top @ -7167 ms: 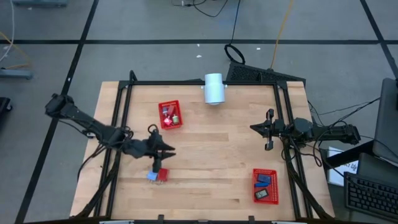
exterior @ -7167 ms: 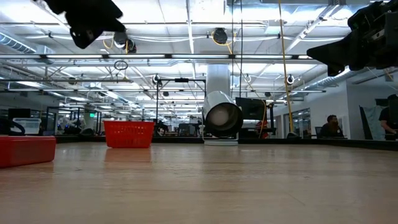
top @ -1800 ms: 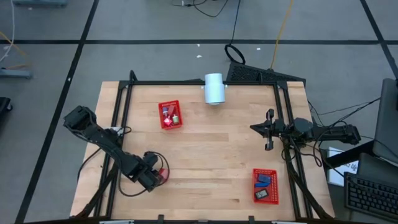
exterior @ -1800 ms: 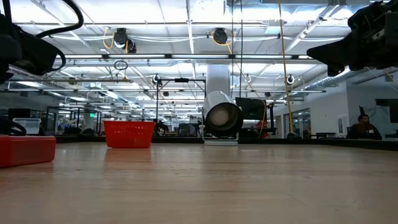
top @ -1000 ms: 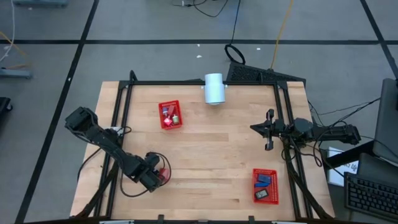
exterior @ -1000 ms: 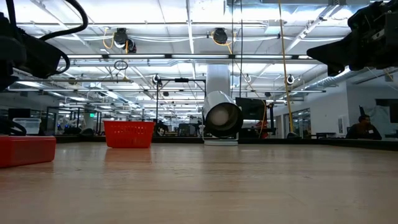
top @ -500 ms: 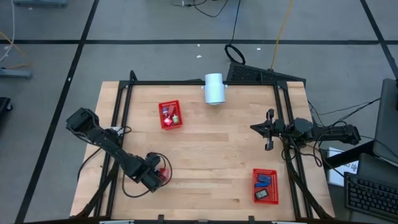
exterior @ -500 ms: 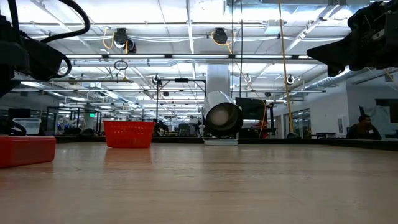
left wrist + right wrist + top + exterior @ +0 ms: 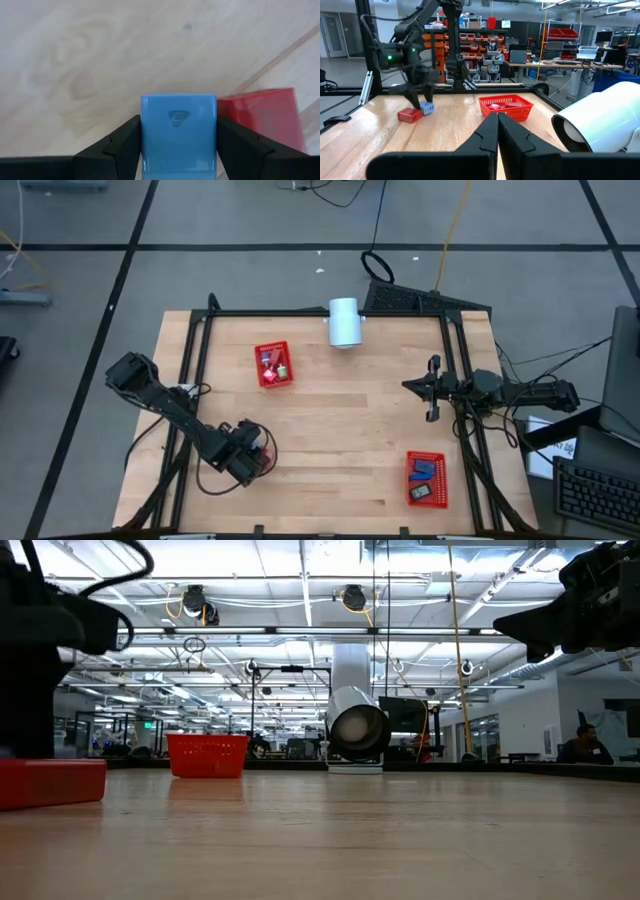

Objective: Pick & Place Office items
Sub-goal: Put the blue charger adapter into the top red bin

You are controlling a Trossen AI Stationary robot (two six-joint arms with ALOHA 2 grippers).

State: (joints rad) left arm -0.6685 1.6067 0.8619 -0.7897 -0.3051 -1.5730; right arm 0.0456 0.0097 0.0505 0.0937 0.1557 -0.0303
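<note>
The left gripper (image 9: 178, 150) is low over the near-left part of the wooden table (image 9: 340, 400), its two dark fingers (image 9: 120, 147) spread just wide enough to take the light blue piece (image 9: 178, 134) between them. In the left wrist view each finger lies flush against one flank of that piece, so the gripper pinches it, and the piece fills the whole gap from pad to pad. Its flat face carries a small embossed mark. Just beside the far finger, touching or almost touching the light blue piece's edge, lies the red piece (image 9: 265, 117) on the bare wood; the gripper does not hold it. In the high view the left gripper (image 9: 250, 457) hides the light blue piece, and only a bit of the red piece (image 9: 264, 459) shows at its tip. The right wrist view, looking across the table, shows the left gripper (image 9: 420, 92) reaching down onto the light blue piece (image 9: 426, 107), with the red piece (image 9: 410, 115) right against it.

Well apart from the left gripper, toward the table's far side, stands a red mesh basket (image 9: 273, 365) with small items in it, and beyond that lies a white cylinder (image 9: 344, 322) on its side.

The right gripper (image 9: 432, 390) waits raised at the table's right edge, its fingers (image 9: 515, 137) pressed together and holding nothing. A second red mesh basket (image 9: 425, 479) sits near the front edge on that side, holding a dark blue piece (image 9: 425, 471) and a black piece (image 9: 421, 492).
</note>
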